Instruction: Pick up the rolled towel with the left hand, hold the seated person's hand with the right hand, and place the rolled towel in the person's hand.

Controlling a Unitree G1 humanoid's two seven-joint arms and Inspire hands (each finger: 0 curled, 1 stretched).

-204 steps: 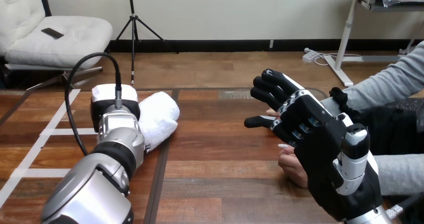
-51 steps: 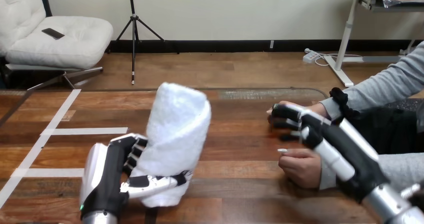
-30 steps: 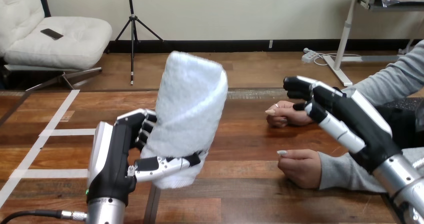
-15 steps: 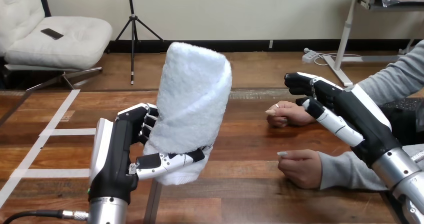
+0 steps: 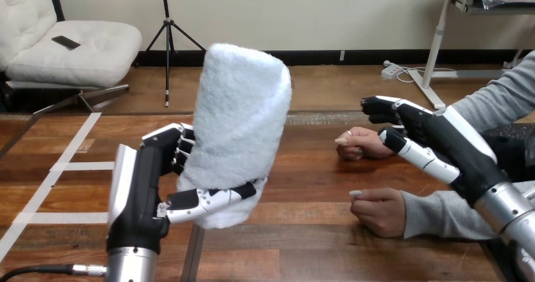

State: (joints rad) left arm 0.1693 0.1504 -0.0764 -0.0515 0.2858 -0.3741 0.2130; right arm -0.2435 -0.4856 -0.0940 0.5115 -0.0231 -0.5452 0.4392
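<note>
- Towel held aloft: a rolled white terry towel (image 5: 240, 124) is gripped by the robot's black-and-white left hand (image 5: 142, 187) at the view's left, and is lifted clear of the brown wooden plank table (image 5: 303, 231)
- The towel is stood nearly upright, with its top leaned slightly toward the view's right
- Its lower part is wrapped by the left hand's fingers (image 5: 180, 146) from behind and crossed by the thumb (image 5: 208, 199) in front, so the roll is firmly enclosed
- The left hand's white-shelled back is turned toward the view's left
- The robot's black-and-white right hand (image 5: 441, 137) is reached in from the lower right and is raised over the table's right part, fingers pointed toward the view's left
- Its fingers (image 5: 378, 107) are loosely bent and its thumb (image 5: 410, 151) is spread below them; nothing is seen clasped
- The person's far hand (image 5: 361, 144), lightly curled, is rested on the table well below the right hand's fingertips; the two do not touch
- The person's near hand (image 5: 378, 211) is laid on the table as a loose fist, closer to the bottom edge and apart from the far hand
- The towel is kept well apart from both of the person's hands, with bare table between
- Strips of white tape (image 5: 88, 166) are laid across the table at the left
</note>
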